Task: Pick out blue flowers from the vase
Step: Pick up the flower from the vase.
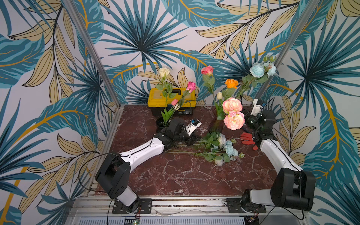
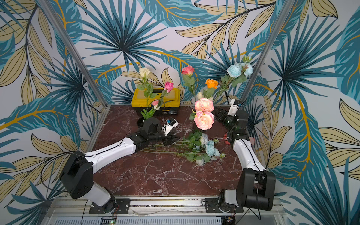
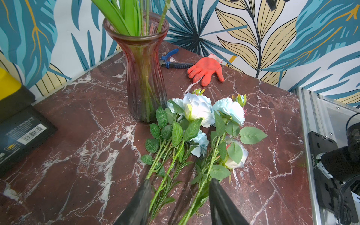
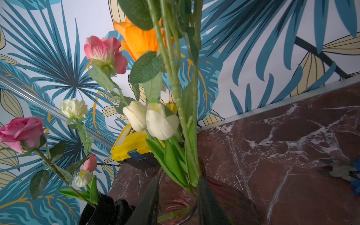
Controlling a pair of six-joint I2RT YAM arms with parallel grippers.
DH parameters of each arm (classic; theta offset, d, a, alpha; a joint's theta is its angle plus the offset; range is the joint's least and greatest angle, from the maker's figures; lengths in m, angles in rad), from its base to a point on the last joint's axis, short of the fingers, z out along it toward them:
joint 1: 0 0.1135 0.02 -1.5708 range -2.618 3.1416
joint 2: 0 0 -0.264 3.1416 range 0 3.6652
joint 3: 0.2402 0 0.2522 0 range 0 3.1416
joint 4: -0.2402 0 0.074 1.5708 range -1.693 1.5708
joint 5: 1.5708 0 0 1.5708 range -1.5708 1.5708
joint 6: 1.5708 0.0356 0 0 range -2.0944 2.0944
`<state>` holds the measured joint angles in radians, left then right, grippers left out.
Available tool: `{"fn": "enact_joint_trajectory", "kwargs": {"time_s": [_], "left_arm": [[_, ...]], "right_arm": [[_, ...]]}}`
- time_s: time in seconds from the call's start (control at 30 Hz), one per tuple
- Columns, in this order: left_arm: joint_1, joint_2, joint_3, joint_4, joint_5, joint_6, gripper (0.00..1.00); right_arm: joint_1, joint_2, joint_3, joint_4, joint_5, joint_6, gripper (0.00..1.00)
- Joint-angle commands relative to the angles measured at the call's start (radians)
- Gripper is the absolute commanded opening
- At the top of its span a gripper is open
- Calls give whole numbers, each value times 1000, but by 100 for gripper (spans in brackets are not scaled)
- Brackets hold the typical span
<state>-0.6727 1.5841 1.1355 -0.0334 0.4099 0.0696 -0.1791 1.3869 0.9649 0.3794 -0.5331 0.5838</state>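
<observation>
**One blue spray left to lift**

Several pale aqua-blue ruffled flowers [image 1: 228, 148] on long green stems lie flat on the dark red marble-pattern tabletop [image 1: 175, 175], just in front of the ribbed reddish glass vase [image 3: 145, 78]. One more blue spray [image 1: 257, 69] stands in the vase and leans out toward the right wall, so the task looks mostly done.

The left gripper [image 3: 180, 181] sits low over the laid-out stems. Its jaws are spread wide on either side of them and pinch nothing. The right gripper [image 4: 179, 179] is at the vase mouth with its jaws partly apart beside the bundle of green stalks. The wrist view does not show whether they are clamped on a stalk.

The next move probably falls to the right arm. It must close on the blue spray's stem alone and draw it up along the stem's lean, without dragging out the cream tulips [image 4: 153, 120] or tipping the vase.

The yellow-and-black plastic toolbox [image 1: 171, 97] carries a label with a barcode [image 3: 31, 133]. Its print is too small to read.
</observation>
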Motion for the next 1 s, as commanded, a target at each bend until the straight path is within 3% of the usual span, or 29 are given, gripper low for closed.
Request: {"fn": "enact_joint_trajectory", "kwargs": {"time_s": [0.0,0.63,0.97], "left_arm": [[5,0,4,18,20,-12,49],[25,-6,-14,20,19,-31,49],[26,-10,-18,18,-33,-44,49]], "right_arm": [[0,40,33,66,-60,5,34],[-2,237,183,115,-100,29,33],[6,243,213,95,-103,29,15]]}}
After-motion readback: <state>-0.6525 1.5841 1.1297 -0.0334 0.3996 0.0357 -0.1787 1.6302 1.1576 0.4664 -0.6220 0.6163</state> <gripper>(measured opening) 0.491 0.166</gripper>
